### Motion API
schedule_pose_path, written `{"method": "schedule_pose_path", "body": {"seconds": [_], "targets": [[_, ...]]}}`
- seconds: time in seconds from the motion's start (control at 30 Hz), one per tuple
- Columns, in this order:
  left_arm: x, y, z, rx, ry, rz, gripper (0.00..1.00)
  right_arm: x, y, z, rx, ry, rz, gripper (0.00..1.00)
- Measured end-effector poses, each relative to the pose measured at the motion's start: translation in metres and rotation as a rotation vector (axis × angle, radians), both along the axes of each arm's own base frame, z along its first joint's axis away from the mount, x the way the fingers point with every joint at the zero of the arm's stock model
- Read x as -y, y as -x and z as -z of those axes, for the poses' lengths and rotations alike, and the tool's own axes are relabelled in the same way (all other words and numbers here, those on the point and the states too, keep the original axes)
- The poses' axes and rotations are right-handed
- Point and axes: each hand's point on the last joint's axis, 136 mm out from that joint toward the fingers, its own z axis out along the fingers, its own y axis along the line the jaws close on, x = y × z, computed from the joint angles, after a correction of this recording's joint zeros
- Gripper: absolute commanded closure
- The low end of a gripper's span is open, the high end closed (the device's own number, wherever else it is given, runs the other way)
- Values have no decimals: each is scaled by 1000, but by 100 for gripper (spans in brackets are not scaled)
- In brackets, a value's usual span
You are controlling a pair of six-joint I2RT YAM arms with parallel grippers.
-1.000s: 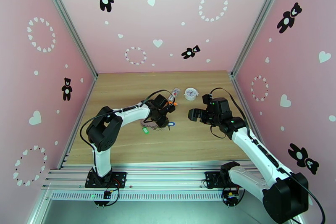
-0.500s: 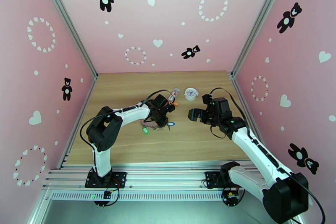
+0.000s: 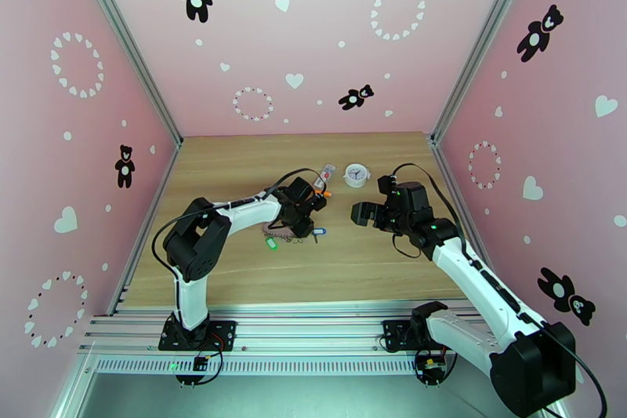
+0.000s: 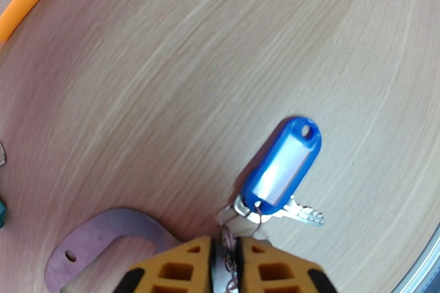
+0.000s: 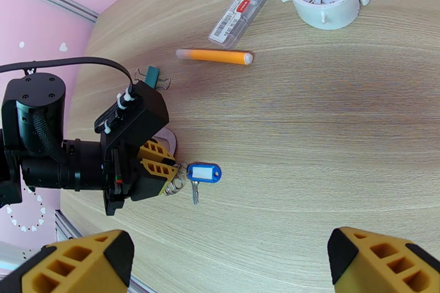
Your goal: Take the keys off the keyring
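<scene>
Tabletop [image 3: 368, 263], left hand [image 4: 224, 244] low on keyring [image 5: 176, 180]

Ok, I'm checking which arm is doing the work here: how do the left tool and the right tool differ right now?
The left tool is pinched shut on the keyring; the right tool stands wide open, holding nothing. The left tool sits low at the table beside the blue-tagged key; the right tool hangs off to that key's right, touching nothing. Both have yellow fingers.
</scene>
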Motion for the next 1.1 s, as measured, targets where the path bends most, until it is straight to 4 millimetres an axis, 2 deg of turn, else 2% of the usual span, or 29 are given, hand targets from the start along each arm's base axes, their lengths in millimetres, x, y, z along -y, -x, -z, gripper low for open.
{"method": "schedule_pose_path", "body": {"seconds": [0.33, 0.43, 0.5, 0.6, 0.7, 0.9, 1.1], "targets": [[-1, -3, -1, 15, -7, -5, 94, 0, 0, 0, 0, 0, 1, 1], [-3, -5, -8, 37, -5, -10, 100, 0, 0, 0, 8, 12, -12, 1], [-5, -5, -16, 59, 1, -13, 100, 0, 1, 1, 15, 22, -24, 1], [-7, -4, -39, 107, 26, -12, 100, 0, 1, 0, 30, 40, -48, 1], [-7, -5, -70, 169, 68, -5, 100, -5, 0, -9, 69, 59, -90, 4], [-13, -2, -128, 280, 123, 14, 100, -18, -5, -45, 208, 89, -185, 11], [-13, -1, -202, 410, 215, 35, 100, -25, -10, -85, 364, 129, -255, 17]]}}
